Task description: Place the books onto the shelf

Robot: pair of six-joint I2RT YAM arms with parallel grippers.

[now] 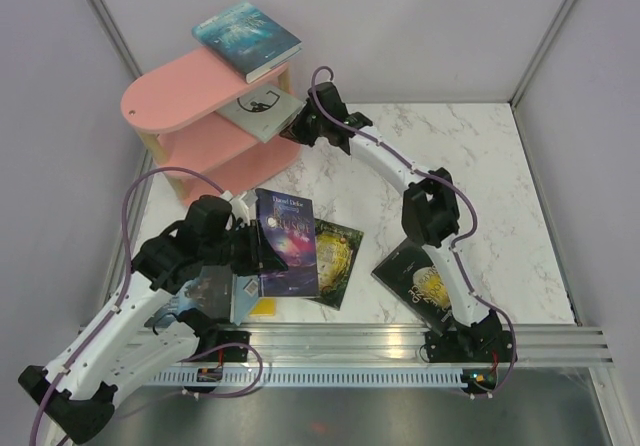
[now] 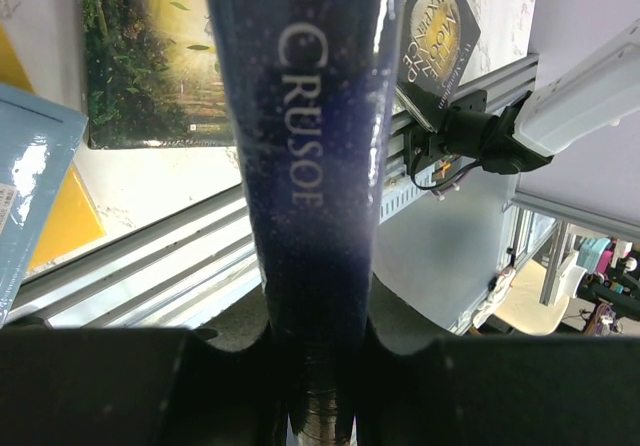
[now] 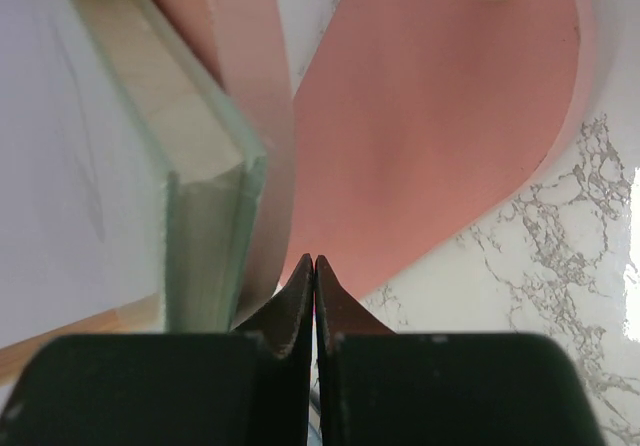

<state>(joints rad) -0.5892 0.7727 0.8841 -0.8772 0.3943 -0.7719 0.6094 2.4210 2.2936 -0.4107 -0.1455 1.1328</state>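
- Books come first: a dark blue paperback (image 1: 287,241), glossy, with "Crusoe" down its spine, is held upright near the counter's front edge, clamped by its spine between the left fingers (image 2: 245,386).
- Two more lie flat on the pink shelf (image 1: 180,91) at the far left. A teal book (image 1: 245,38) overhangs the top board, and a grey-white book (image 1: 258,111) pokes out of the middle tier.
- Right fingers (image 3: 305,306) are pressed together on nothing, tips just beside that grey-white book's cream page block.
- Step in hand, as I judge it, is carrying the blue paperback to the shelf. The next move calls for swinging it left and back, tipping it flat, and keeping clear of the right arm at the shelf's mouth.
- Waiting on the white-veined marble counter (image 1: 500,186) are a green-gold book (image 1: 337,256), a moon-cover book (image 1: 415,278) partly under the right arm, a light blue book (image 1: 205,291) and a yellow book (image 1: 265,308).
- Shelf boards are matte, long and round-ended, joined by pale wooden posts.
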